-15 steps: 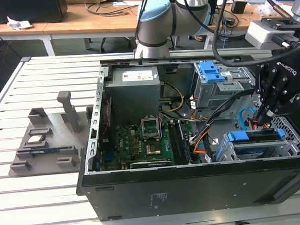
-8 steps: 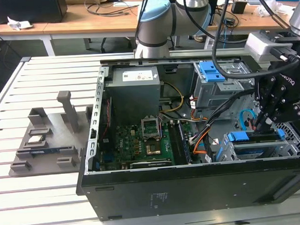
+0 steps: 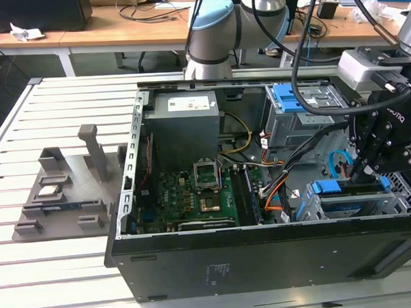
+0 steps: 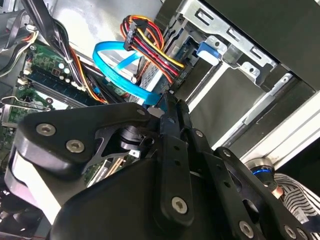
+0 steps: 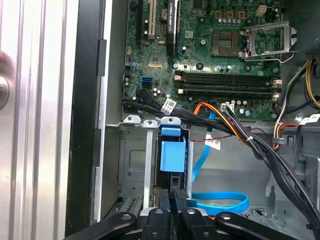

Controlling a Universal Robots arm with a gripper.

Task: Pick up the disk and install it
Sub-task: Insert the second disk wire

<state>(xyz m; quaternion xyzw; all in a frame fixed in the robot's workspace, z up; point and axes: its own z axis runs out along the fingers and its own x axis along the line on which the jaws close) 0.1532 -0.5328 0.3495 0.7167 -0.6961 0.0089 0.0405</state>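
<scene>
Sits on edge in a slot of the grey drive cage (image 5: 132,160) at the corner of the open computer case (image 3: 217,259), the disk (image 5: 172,156), with its blue frame facing outward and its long axis running down into the slot, away from the gripper (image 5: 176,196). Hangs directly over that blue edge in the first wrist view, gripper tips at the edge of the disk's frame, in line with the slot. Looks close enough to be touching the frame, though actual contact cannot be told.
</scene>
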